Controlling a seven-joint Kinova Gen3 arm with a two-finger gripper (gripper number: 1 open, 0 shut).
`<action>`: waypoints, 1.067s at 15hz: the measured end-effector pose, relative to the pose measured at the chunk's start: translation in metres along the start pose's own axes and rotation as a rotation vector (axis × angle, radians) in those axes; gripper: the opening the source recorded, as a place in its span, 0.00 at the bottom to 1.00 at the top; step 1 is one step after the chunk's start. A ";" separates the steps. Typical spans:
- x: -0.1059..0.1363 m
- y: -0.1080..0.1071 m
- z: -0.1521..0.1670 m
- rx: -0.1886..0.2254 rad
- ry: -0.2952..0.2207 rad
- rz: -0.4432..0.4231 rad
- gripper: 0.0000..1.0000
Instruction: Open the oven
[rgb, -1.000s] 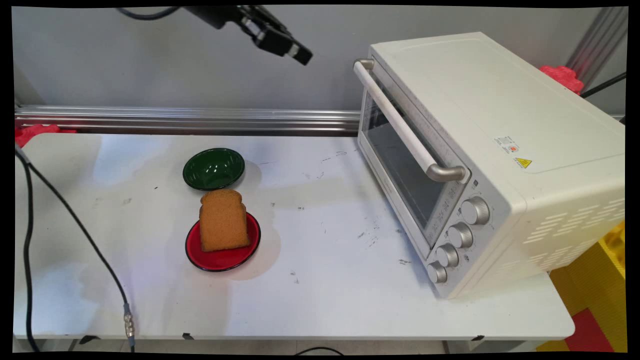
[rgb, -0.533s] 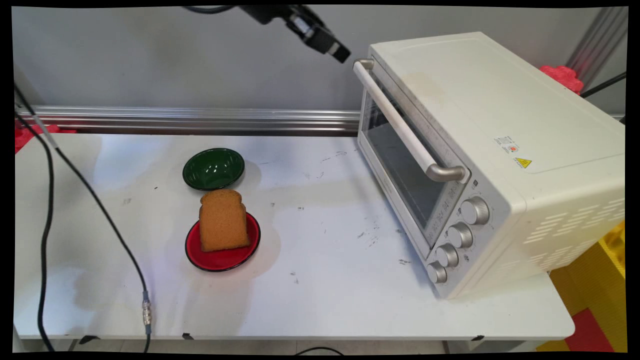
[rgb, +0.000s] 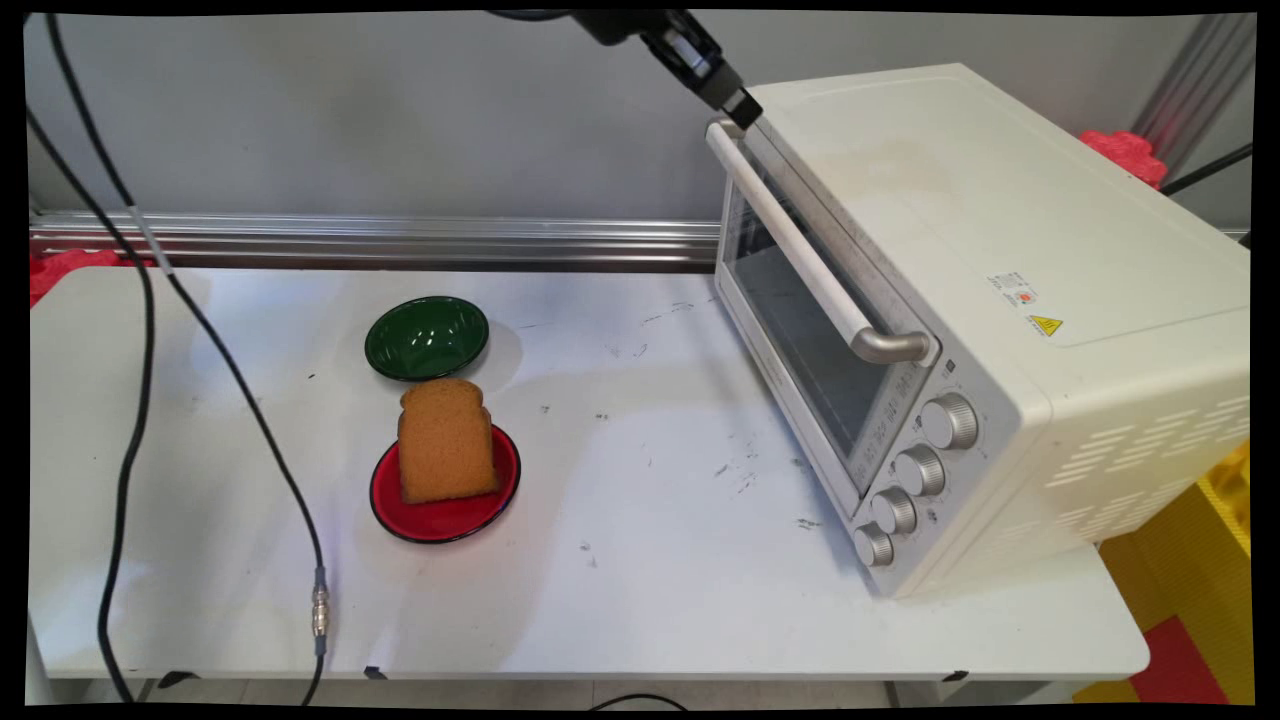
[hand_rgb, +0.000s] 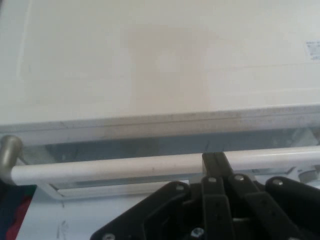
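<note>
the gripper (hand_rgb: 214, 159), jaws pressed together and holding nothing, sits just above the oven (rgb: 1000, 300) handle (hand_rgb: 125, 167), which runs crosswise beneath it.

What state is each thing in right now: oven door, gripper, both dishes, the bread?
oven door: closed, handle flush across its top.
gripper: shut, its fingertips at the handle's far end, above the door.
red plate: on the table, carrying the bread.
bread slice: lying on the red plate, overhanging its far rim.
green bowl: upright, empty, just behind the red plate.
</note>
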 end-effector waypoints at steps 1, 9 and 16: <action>0.002 -0.001 0.003 -0.003 -0.009 0.002 0.00; 0.013 -0.006 0.023 -0.034 -0.095 0.049 0.00; 0.017 -0.008 0.037 -0.046 -0.119 0.079 0.00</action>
